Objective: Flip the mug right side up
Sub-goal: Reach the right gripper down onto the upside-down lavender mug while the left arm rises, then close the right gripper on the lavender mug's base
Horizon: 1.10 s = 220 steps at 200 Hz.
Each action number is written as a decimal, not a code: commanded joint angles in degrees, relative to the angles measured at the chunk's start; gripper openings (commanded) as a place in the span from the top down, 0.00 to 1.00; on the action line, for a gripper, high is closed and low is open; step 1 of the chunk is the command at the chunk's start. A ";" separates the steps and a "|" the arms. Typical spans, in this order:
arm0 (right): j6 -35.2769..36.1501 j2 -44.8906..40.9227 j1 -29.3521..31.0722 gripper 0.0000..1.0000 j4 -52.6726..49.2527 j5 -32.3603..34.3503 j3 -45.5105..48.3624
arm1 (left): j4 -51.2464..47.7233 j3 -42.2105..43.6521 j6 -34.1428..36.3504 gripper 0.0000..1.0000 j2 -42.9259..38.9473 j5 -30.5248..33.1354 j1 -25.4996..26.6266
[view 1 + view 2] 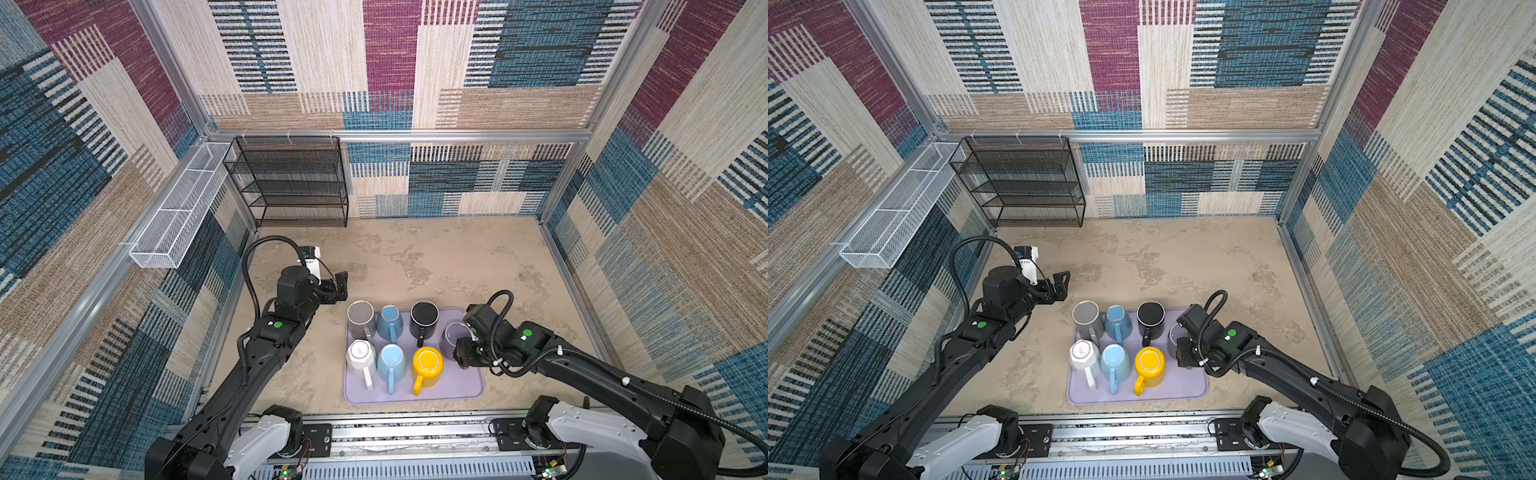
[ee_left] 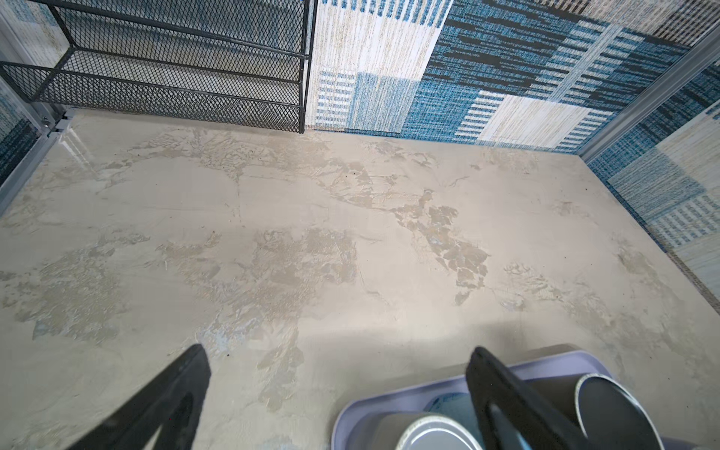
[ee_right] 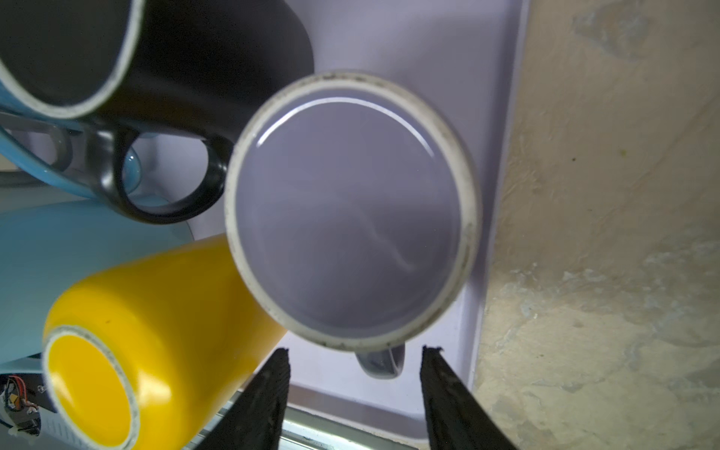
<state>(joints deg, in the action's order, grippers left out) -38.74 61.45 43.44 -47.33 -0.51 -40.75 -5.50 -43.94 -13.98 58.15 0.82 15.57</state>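
A lavender-grey mug [image 3: 350,210] stands bottom up at the back right of the purple tray [image 1: 457,390], and my right wrist partly covers it in both top views [image 1: 453,336] [image 1: 1173,334]. My right gripper [image 3: 357,350] [image 1: 460,353] sits low at the mug's near side. Its two black fingers stand apart on either side of the mug's handle [image 3: 383,362], with a gap showing on each side. My left gripper [image 1: 338,286] [image 2: 338,348] hangs wide open over bare table just behind the tray's back left corner, holding nothing.
Several other mugs stand bottom up on the tray: grey [image 1: 360,318], speckled blue [image 1: 389,318], black [image 1: 424,316], white [image 1: 360,353], light blue [image 1: 391,359] and yellow [image 1: 428,362]. A black mesh rack [image 1: 291,183] and a white wire basket [image 1: 178,212] line the back left walls.
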 commanded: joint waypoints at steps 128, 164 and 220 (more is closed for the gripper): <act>-0.99 6.56 0.07 0.68 2.77 4.54 -0.74 | -1.53 -0.21 -0.31 0.01 -1.23 0.56 0.42; -1.16 7.33 0.07 0.74 2.34 5.50 -1.53 | -1.63 -0.18 -0.25 0.01 -1.30 0.83 0.55; -1.16 8.73 0.07 0.75 2.03 6.30 -1.54 | -1.89 -0.30 -0.26 0.01 -1.31 1.03 0.69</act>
<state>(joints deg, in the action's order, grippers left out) -39.13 69.73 43.48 -45.69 4.32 -42.02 -7.64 -43.94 -13.98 56.97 1.30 16.23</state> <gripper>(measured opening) 0.258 0.994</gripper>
